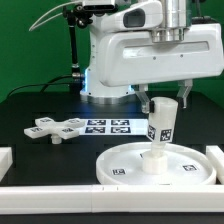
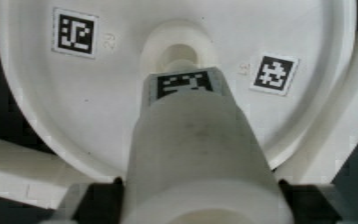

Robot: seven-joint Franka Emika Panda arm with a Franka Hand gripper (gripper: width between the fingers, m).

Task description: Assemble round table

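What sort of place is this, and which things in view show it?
Probably a robotics lab bench: the end effector of a robot arm grips a tagged post at the hub of a rimmed disc, on a black table beside the marker board.

Exterior view: the arm (image 1: 150,45) is cut off by the upper edge. Dark on white, the line between the pincer (image 1: 165,103) and the post (image 1: 163,125) can be made out. The disc (image 1: 135,155) merges with the front rail (image 1: 100,195) at its near rim. Tag codes are too small to read.

Wrist view: the post, blurred close up, hides part of the hub (image 2: 181,45). The dark fingers (image 2: 101,200) and the disc are cut off by the frame.
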